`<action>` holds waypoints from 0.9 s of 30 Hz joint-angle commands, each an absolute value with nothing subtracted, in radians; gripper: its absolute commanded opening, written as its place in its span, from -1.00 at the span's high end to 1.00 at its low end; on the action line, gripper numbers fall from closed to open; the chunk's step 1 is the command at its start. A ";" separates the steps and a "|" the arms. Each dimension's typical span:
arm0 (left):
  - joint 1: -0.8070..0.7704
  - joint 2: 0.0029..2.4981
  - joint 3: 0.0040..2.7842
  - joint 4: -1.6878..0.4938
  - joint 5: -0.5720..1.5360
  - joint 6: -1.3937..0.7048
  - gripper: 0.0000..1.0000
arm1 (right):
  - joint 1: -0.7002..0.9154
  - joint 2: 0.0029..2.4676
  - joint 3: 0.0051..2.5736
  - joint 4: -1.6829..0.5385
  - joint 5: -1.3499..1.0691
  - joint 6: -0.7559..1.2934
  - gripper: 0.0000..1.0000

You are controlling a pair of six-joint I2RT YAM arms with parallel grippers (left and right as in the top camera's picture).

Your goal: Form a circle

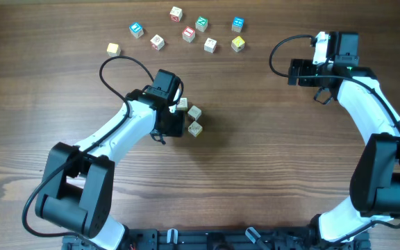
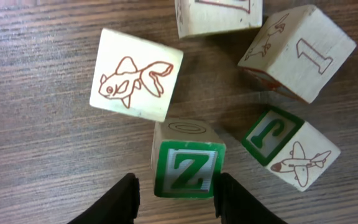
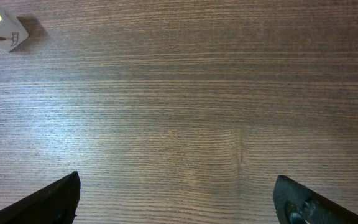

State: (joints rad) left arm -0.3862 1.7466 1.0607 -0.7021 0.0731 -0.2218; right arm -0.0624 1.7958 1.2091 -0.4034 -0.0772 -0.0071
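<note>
The left gripper (image 2: 178, 183) stands partly open with its two dark fingers either side of the green Z cube (image 2: 188, 168). A strip of bare wood shows beside one finger, and the other finger looks to be just at the cube's edge, though the bottom of the wrist frame cuts the fingers off too soon to be sure. It does not appear to be clamped. This cube sits at the lower middle of the wrist frame, its Z face turned toward the camera and reading upright, an oval outline on its top. It is the lowest piece of the ring (image 1: 195, 113), which lies a little left of centre in the overhead frame. Round it run the goldfish cube (image 2: 135, 74) at upper left, a cube cut off by the top edge (image 2: 219, 12), the cube marked 1 (image 2: 297, 50) at upper right, and the J cube (image 2: 291, 149) with an aeroplane at lower right. The ring is about as wide as it is tall, so it has no long axis. From overhead the left wrist hides part of it and only three cubes show. The right gripper (image 3: 179, 199) is spread wide and holds nothing, over bare table (image 1: 255, 173) at upper right. Loose cubes (image 1: 189, 33) line the top of the overhead frame.
</note>
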 commanded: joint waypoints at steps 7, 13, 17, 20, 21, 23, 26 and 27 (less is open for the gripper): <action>-0.391 1.746 1.046 -0.699 0.043 -0.213 0.09 | -0.060 1.803 1.222 -0.401 -0.078 0.003 -0.99; -0.391 1.732 1.047 -0.709 0.043 -0.213 0.10 | -0.060 1.803 1.223 -0.401 -0.078 0.003 -1.00; -0.391 1.702 1.047 -0.710 0.030 -0.216 0.15 | -0.060 1.803 1.222 -0.401 -0.078 0.003 -0.99; -0.391 1.678 1.047 -0.714 0.024 -0.216 0.14 | -0.060 1.803 1.222 -0.401 -0.078 0.002 -0.99; -0.391 1.670 1.047 -0.714 0.024 -0.216 0.14 | -0.060 1.803 1.222 -0.401 -0.078 0.003 -0.99; -0.391 1.657 1.047 -0.714 0.025 -0.217 0.13 | -0.060 1.803 1.222 -0.401 -0.078 0.003 -1.00; -0.391 1.642 1.047 -0.714 0.027 -0.251 0.13 | -0.060 1.803 1.222 -0.401 -0.078 0.003 -0.99; -0.391 1.636 1.047 -0.715 0.047 -0.270 0.13 | -0.060 1.803 1.222 -0.401 -0.078 0.002 -0.99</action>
State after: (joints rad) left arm -0.3862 1.6691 1.0573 -0.7136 0.0418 -0.2260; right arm -0.0624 1.7958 1.2091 -0.4034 -0.0776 -0.0071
